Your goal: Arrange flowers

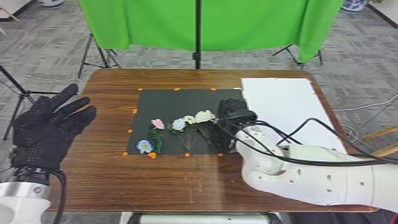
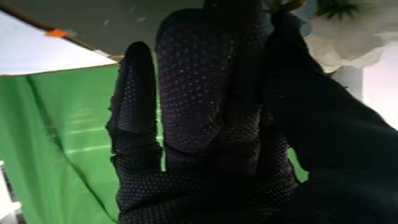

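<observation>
In the head view my right hand (image 1: 234, 111) is at the right part of the black mat (image 1: 164, 105), beside the white flowers (image 1: 204, 116). The right wrist view shows my right hand (image 2: 200, 85) with thumb and a finger pinched together around a thin piece, and white petals (image 2: 351, 40) right beside them. Left of the white flowers, a light blue flower (image 1: 179, 124) and a pink flower (image 1: 158, 123) lie with green stems toward the near edge. A blue flower (image 1: 144, 146) is at the mat's near left corner. My left hand (image 1: 44, 132) hangs open off the table's left side.
A white board (image 1: 284, 102) lies right of the mat, partly under my right arm and its black cables. Orange markers (image 1: 153, 155) line the mat's edges. Behind the brown table (image 1: 111, 100) stand a green cloth (image 1: 151, 25) and dark stands.
</observation>
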